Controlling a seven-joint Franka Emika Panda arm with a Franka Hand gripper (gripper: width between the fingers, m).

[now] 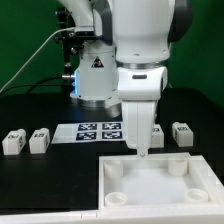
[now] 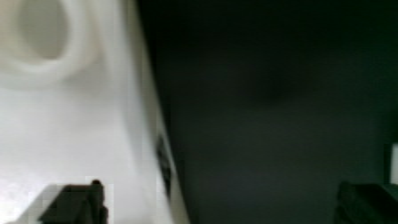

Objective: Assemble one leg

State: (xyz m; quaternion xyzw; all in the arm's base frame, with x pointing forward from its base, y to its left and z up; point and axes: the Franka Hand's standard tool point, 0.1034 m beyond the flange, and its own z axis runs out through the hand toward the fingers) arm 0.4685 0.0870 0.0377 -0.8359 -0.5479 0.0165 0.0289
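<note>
Several small white legs with tags lie on the black table: two at the exterior view's left (image 1: pixel 12 142) (image 1: pixel 39 140), one at the right (image 1: pixel 181 133), and one (image 1: pixel 158 130) partly hidden behind my gripper. My gripper (image 1: pixel 143 150) points straight down over the far edge of the large white panel (image 1: pixel 150 185). In the wrist view the gripper (image 2: pixel 221 205) is open and empty. One dark fingertip (image 2: pixel 71 205) is over the panel's edge (image 2: pixel 89 130), the other over bare black table. A round corner socket (image 2: pixel 39 40) shows in the panel. Only a sliver of a leg shows in the wrist view, at the right edge.
The marker board (image 1: pixel 100 131) lies flat on the table behind the panel, between the two groups of legs. The robot base (image 1: pixel 95 75) stands at the back. The panel fills the near right of the table.
</note>
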